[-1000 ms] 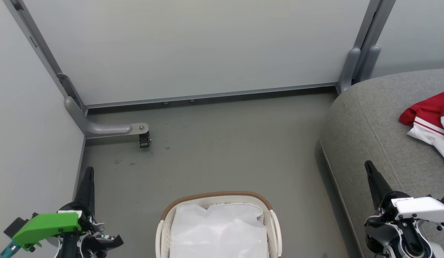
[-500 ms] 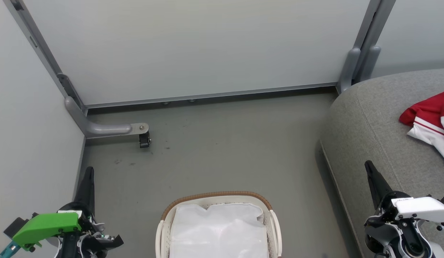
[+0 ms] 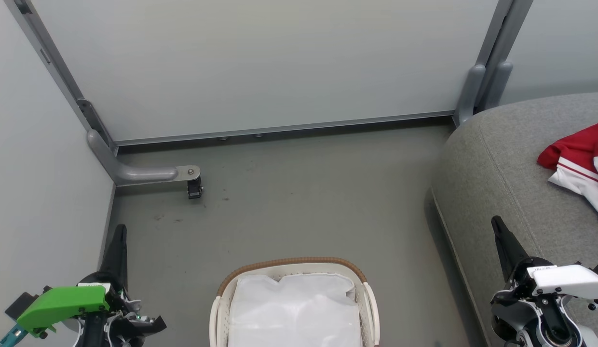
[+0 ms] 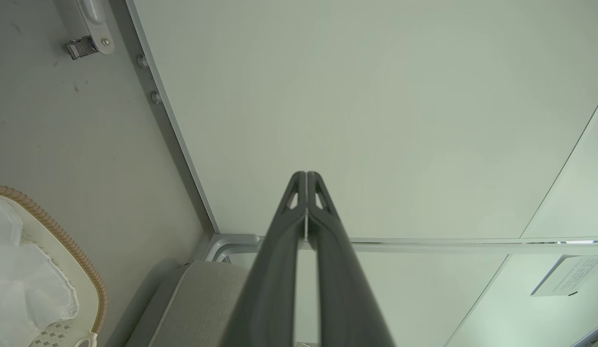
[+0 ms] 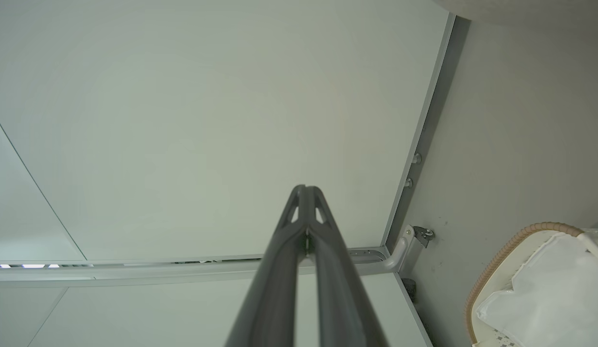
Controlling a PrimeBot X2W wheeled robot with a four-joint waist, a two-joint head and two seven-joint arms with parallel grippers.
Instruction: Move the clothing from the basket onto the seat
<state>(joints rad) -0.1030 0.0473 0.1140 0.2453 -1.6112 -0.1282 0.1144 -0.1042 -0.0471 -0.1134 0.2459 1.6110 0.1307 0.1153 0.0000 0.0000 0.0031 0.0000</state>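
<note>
Left gripper (7 o'clock) and right gripper (4 o'clock) are pressed together; clothing is laid on the seat, 3 o'clock.

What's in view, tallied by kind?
grippers: 2, left gripper and right gripper, both shut
basket: 1
white liner: 1
sofa: 1
red-and-white clothing pile: 1, on the sofa
caster: 1
total: 7

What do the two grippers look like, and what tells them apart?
Each has two long, dark, tapering fingers with small triangular cut-outs near the tips. The left gripper carries a bright green housing with a teal tab; the right gripper carries a white housing over black and silver mechanics.
</note>
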